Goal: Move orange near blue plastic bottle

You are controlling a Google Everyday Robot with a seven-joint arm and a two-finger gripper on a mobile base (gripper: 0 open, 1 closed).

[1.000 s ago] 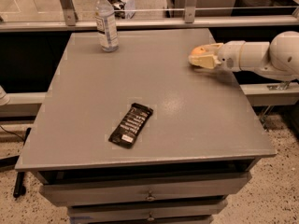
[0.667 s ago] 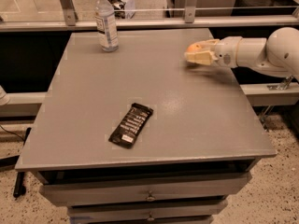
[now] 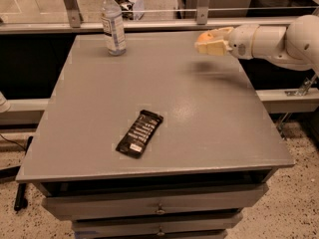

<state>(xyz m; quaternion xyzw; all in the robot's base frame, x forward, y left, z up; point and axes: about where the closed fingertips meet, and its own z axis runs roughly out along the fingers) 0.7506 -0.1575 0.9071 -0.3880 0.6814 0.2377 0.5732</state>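
Note:
The blue plastic bottle (image 3: 113,23) stands upright at the table's far left corner; it is clear, with a white cap and a pale label. My gripper (image 3: 206,42) reaches in from the right, raised above the far right part of the table. It is shut on the orange (image 3: 205,36), which shows as a small orange patch between the cream fingers. The orange is about half the table's width to the right of the bottle.
A flat black snack wrapper (image 3: 140,133) lies near the middle front of the grey table (image 3: 199,128). The white arm (image 3: 279,39) spans the right edge. Metal rails and posts run behind the table. Drawers sit below the front edge.
The gripper with the orange has lifted off the table and moved left and toward the far edge, closer to the bottle. The bottle and the wrapper have not moved.

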